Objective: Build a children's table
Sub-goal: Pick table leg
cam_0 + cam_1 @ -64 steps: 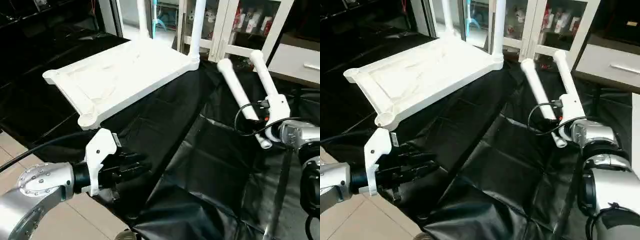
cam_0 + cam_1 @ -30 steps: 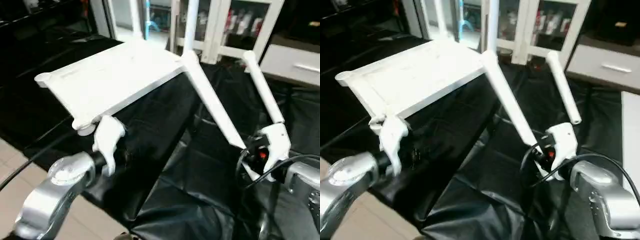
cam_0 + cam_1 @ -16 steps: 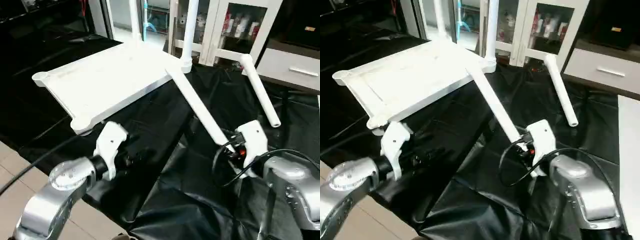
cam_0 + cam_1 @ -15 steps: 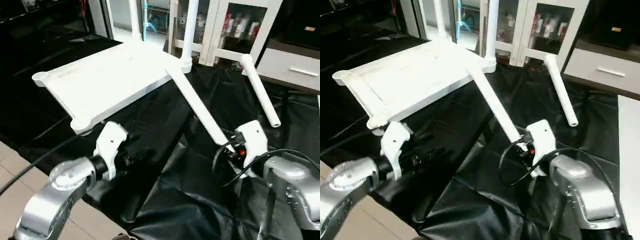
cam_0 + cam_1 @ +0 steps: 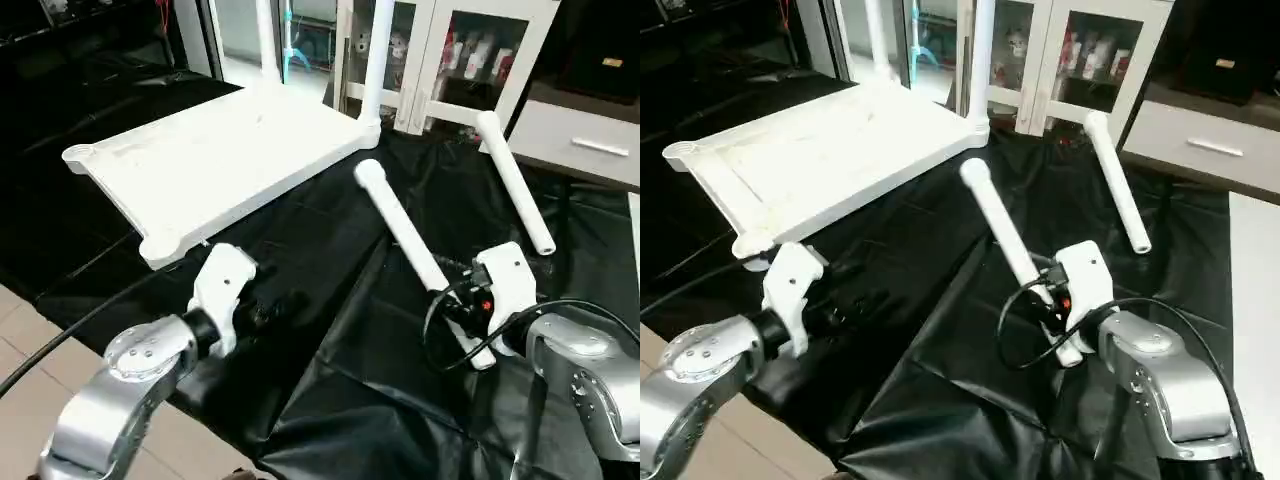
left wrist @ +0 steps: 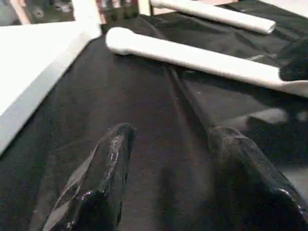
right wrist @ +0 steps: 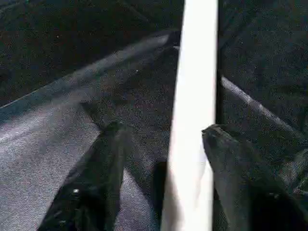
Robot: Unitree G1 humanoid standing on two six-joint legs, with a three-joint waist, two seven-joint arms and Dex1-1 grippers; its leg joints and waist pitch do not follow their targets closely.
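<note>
the near table leg (image 5: 410, 245) now lies flat on the black-covered tabletop (image 5: 330, 330), its far end no longer raised against the white table panel (image 5: 215, 160). the right end effector (image 7: 161, 144) has spread, the leg between its fingers. the left end effector (image 6: 166, 144), low by the panel's near corner, stays spread and empty. a second leg (image 5: 512, 180) lies beyond.

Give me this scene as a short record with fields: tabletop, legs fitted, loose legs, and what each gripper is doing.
tabletop: white tabletop upside down on the black cover
legs fitted: two upright at the far corners, one, other
loose legs: near leg and far leg, lying on the cover
left gripper: open, empty
right gripper: fingers apart, near leg between them
</note>
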